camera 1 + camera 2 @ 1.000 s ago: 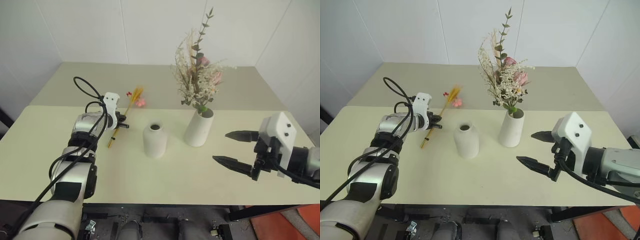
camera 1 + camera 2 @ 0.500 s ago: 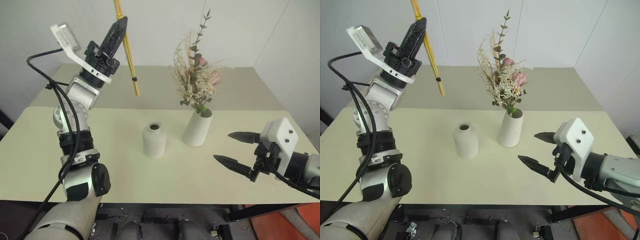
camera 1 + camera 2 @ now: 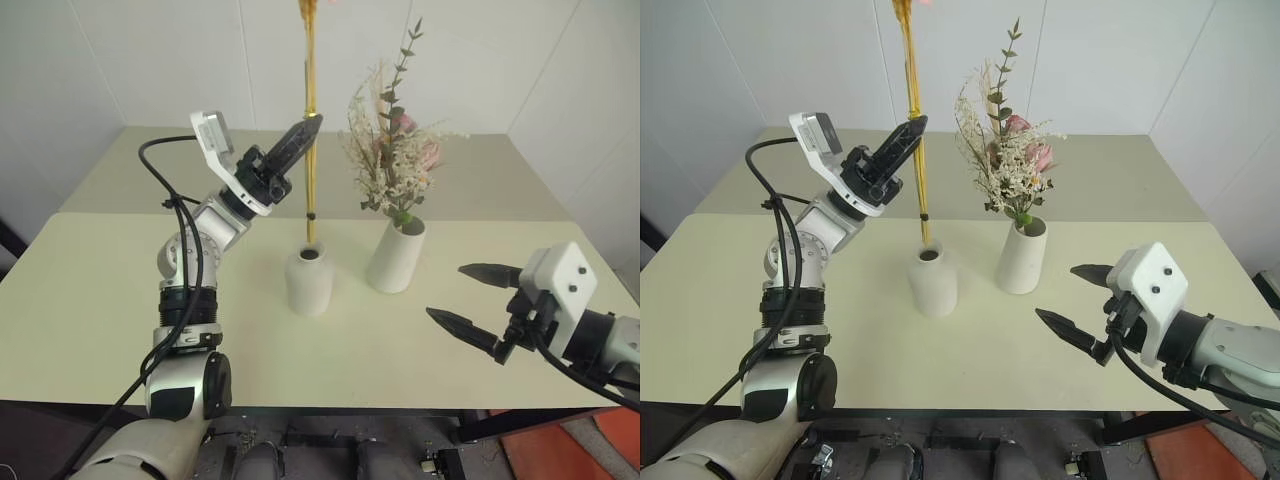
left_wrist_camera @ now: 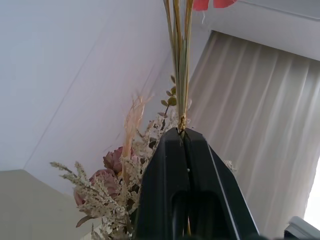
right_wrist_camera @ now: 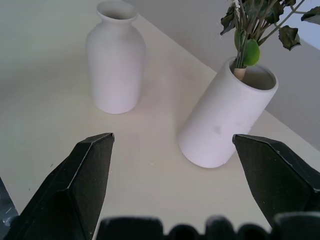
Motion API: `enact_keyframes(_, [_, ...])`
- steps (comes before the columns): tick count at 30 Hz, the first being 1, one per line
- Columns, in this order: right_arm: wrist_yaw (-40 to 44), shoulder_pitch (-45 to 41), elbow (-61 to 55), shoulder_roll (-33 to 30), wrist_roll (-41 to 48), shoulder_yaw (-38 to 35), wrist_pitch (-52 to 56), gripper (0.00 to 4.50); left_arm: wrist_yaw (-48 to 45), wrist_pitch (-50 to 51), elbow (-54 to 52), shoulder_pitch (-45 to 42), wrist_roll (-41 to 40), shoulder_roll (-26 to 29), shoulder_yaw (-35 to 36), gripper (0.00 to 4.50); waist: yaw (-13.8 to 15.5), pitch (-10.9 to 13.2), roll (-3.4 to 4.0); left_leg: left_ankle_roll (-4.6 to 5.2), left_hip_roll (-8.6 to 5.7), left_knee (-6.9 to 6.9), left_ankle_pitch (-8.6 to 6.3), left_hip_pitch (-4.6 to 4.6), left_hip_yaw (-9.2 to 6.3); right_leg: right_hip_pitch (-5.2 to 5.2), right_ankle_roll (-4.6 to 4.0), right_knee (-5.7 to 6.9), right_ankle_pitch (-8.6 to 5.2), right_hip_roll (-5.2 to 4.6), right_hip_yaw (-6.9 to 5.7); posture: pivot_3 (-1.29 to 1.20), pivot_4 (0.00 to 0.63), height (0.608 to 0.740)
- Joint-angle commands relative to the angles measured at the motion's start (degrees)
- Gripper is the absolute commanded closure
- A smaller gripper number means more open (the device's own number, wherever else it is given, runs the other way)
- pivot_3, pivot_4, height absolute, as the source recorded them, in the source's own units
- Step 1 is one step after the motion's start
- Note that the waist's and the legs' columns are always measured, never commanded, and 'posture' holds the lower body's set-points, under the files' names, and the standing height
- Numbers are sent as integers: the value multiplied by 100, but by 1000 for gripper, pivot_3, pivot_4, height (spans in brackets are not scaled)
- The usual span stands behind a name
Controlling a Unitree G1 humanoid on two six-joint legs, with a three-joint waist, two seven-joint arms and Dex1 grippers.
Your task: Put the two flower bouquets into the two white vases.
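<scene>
we hold the slim golden-yellow bunch (image 3: 309,120) upright in the left claw (image 3: 306,128), whose fingers are pinched shut on the stems. the stem ends hang just above the narrow mouth of the short rounded vase (image 3: 309,281), near mid-surface (image 3: 120,300). the right claw (image 3: 470,299) hovers spread wide and empty, off to the right of both vases. the bushy pink and cream bouquet (image 3: 395,160) already stands in the tall tapered vase (image 3: 398,256).

risks as we judge them: the neck is narrow and the stems are long, so a slight tilt could land the ends on the rim and tip the vase or buckle the stems. the bushy sprays sit just beside the bunch and could snag it.

hard to read: the blossom heads are cut off at the frame top, and we cannot tell whether the stem tips are truly centred over the mouth.
</scene>
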Motion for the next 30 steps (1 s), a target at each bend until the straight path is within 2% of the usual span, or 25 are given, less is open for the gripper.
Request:
enact_keyframes(1, [-28,-11,-161,18,-54,-277,-197,0,-380,-336,75,-49,281,83,-193,4466,9,0,0,0,-1,0,0,0,0,0,0,0,0,0,0,0,150,740])
enact_keyframes(6, [-27,31,-172,35,-138,-283,-254,0,-954,-681,111,180,721,244,-571,4466,4,0,0,0,1,0,0,0,0,0,0,0,0,0,0,0,150,740])
enact_keyframes(14, [26,35,-174,68,-229,-258,-354,0,-1417,-791,173,462,856,328,-661,4466,3,0,0,0,0,0,0,-2,0,-1,0,-1,0,0,0,0,150,740])
enact_keyframes(18, [78,55,-148,54,-256,-279,-414,0,-1771,-470,-125,696,673,572,-666,3609,-13,0,0,0,2,0,0,0,0,-2,0,0,0,1,0,0,150,740])
enact_keyframes(24, [153,82,-112,45,-315,-305,-472,0,-1785,-373,-505,1197,867,1102,-712,1736,4,-1,1,0,4,0,0,2,0,-1,1,1,-1,0,0,0,150,740])
enact_keyframes(29, [223,69,-58,72,-321,-295,-537,0,-1901,67,-905,1593,377,1510,-402,212,5,0,1,0,6,0,0,-2,0,-4,0,1,-1,0,0,0,150,740])
enact_keyframes(30, [238,67,-38,75,-325,-289,-550,0,-1910,192,-1006,1669,255,1569,-338,45,5,0,1,0,6,0,0,-1,1,-4,0,1,-1,0,0,0,150,740])
